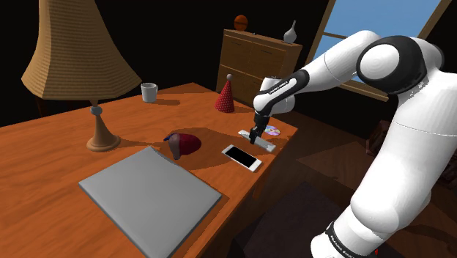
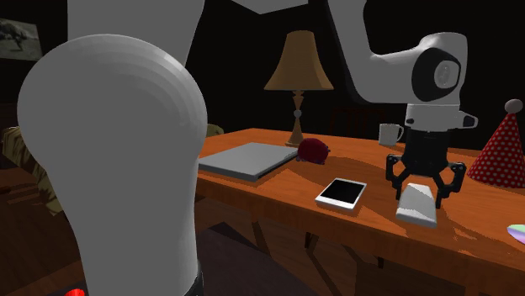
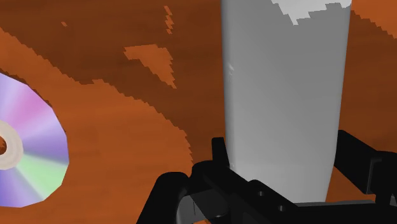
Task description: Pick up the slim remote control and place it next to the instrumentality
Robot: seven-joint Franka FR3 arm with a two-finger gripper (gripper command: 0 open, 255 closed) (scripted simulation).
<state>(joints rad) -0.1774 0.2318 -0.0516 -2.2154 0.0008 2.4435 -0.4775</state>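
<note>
The slim pale-grey remote control (image 1: pixel 258 139) (image 2: pixel 418 204) (image 3: pixel 283 89) lies flat on the reddish-brown wooden worktop (image 1: pixel 44 161) (image 2: pixel 269 198), near the edge that faces the robot's stand. The all-black gripper (image 1: pixel 253 136) (image 2: pixel 422 187) (image 3: pixel 283 149) points straight down onto it. Its fingers (image 3: pixel 219 153) are drawn in to the remote's width, one against each long side. In the wrist view no gap shows between either finger and the remote's edge.

Just beside the remote, towards the shoulder view's right, a shiny rainbow-tinted disc (image 1: pixel 273 131) (image 3: pixel 32 153) rests on the wood. On the remote's other side a white-framed phone with a black screen (image 1: pixel 242 156) (image 2: pixel 342 193) lies close by but apart from it. Farther along the worktop sits a dark red rounded object (image 1: pixel 183 143) (image 2: pixel 313 151). Near that is a large flat grey slab (image 1: pixel 150 194) (image 2: pixel 246 159).

A red cone-shaped party hat with white dots (image 1: pixel 225 95) (image 2: pixel 503 147) stands upright behind the remote in the shoulder view. A white mug (image 1: pixel 149 91) (image 2: pixel 389 134) stands near the far edge. A table lamp with a tan shade and a turned wooden base (image 1: pixel 77 59) (image 2: pixel 296 71) stands well apart from the remote. Beyond the worktop is a wooden chest of drawers (image 1: pixel 256 59).
</note>
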